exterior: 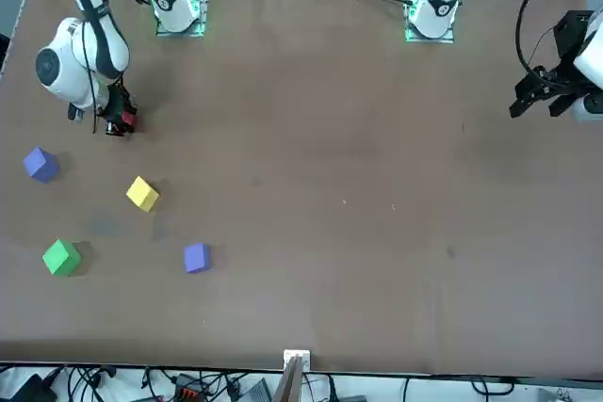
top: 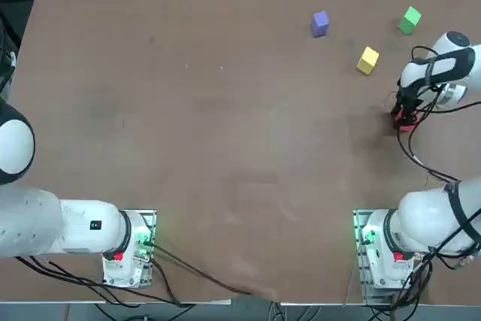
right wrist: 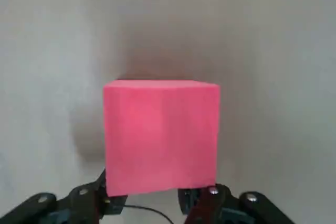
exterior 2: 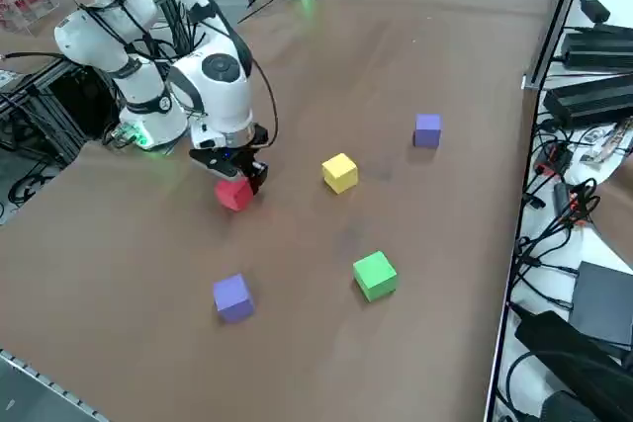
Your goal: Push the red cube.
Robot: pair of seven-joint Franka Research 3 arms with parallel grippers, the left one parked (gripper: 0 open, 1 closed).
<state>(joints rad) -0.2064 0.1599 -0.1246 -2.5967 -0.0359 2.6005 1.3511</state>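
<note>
We read no writing; plain matte red cube [right wrist: 160, 136] seems to touch the right gripper [right wrist: 152, 199], fingers closed on the cube, lower frame

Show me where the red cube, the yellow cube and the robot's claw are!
red cube [right wrist: 160, 135]: right wrist view, middle of its big facing side.
yellow cube [exterior 2: 339, 172]: right side view, its top face.
right claw [exterior 2: 235, 173]: right side view, fingertips shut on the red cube.
</note>
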